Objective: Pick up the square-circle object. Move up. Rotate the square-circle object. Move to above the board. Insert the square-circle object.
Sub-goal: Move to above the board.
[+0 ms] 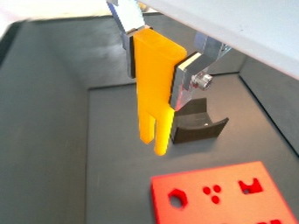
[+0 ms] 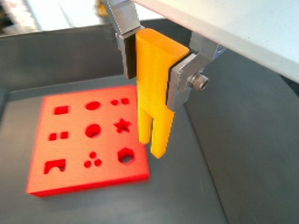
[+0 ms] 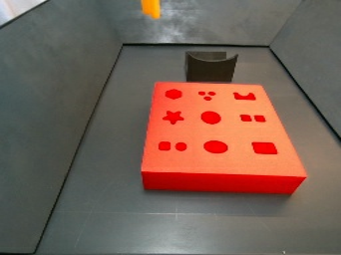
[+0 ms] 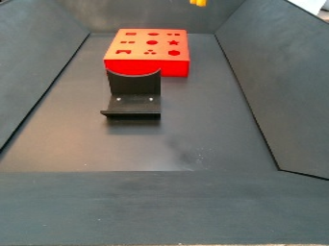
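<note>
Gripper (image 2: 158, 63) raised high above the floor, plates clamped on the square-circle object (image 2: 153, 96), which hangs upright. Board (image 3: 217, 136) lies flat mid-floor; fixture (image 3: 210, 66) stands just beyond its far edge.

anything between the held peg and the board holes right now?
Nothing visible. The gripper holds the square-circle object upright, high in the air; in a side view only its tip shows. The board has its top bare, and the fixture stands behind it, apart.
</note>
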